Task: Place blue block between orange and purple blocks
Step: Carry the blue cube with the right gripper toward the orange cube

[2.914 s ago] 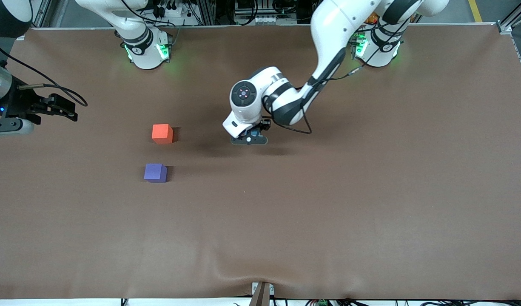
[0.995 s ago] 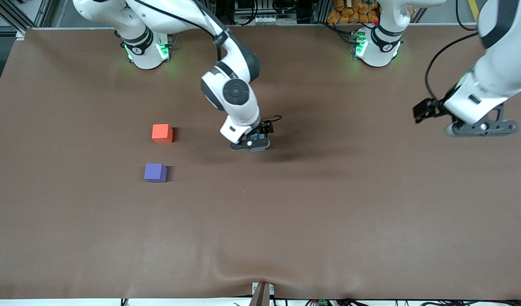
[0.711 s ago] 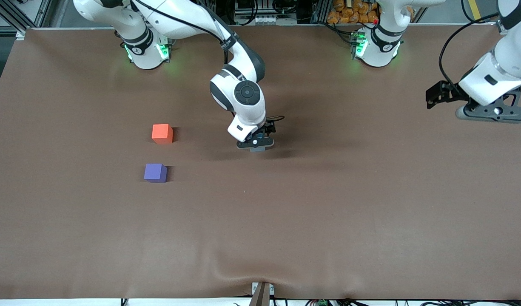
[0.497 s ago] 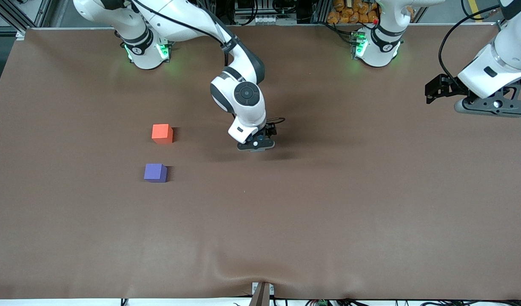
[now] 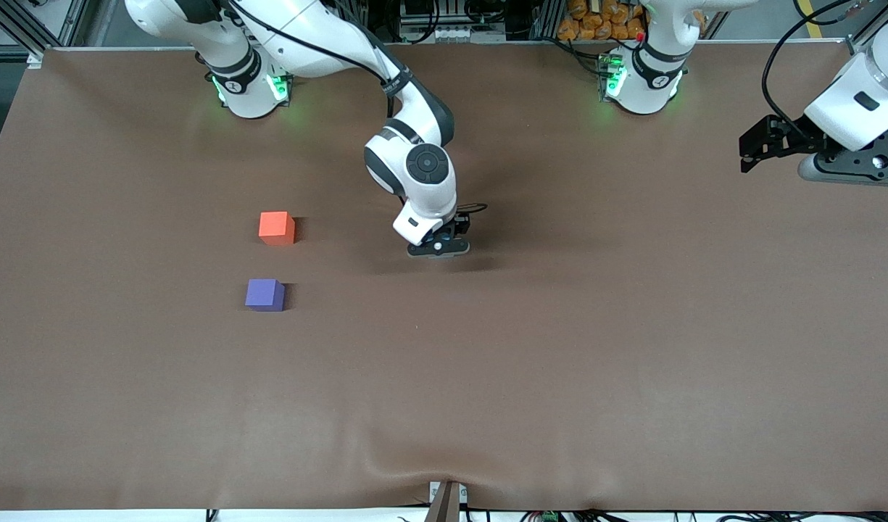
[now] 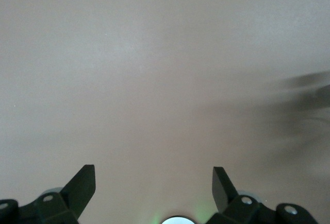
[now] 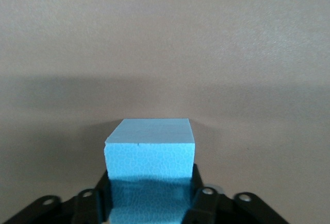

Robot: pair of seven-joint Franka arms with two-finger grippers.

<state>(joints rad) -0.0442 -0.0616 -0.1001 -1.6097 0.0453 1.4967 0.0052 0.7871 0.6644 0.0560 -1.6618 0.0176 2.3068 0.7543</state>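
The purple block is the landmark here, and it sits nearest the front camera of all the things on the brown worktop, resting flat toward the right arm's end. The orange block lies just farther from the front camera than the purple block, apart from it with a bare strip of worktop between the two, and almost in line with it.

Toward the left arm's end from the purple block, and about as far from the camera as the orange block, the right tool is down at the worktop near the middle of the cloth. The right wrist view shows the blue block set between this tool's dark fingers, which are still closing around it, so the tool is not yet clamped on the blue block. The block's lower part lies in shadow between the fingers. In the front view the blue block is hidden under the right arm's wrist.

Much farther toward the left arm's end from the purple block, the left tool waits in the air over the worktop's edge. In the left wrist view its fingers stand wide apart with only bare cloth between them.
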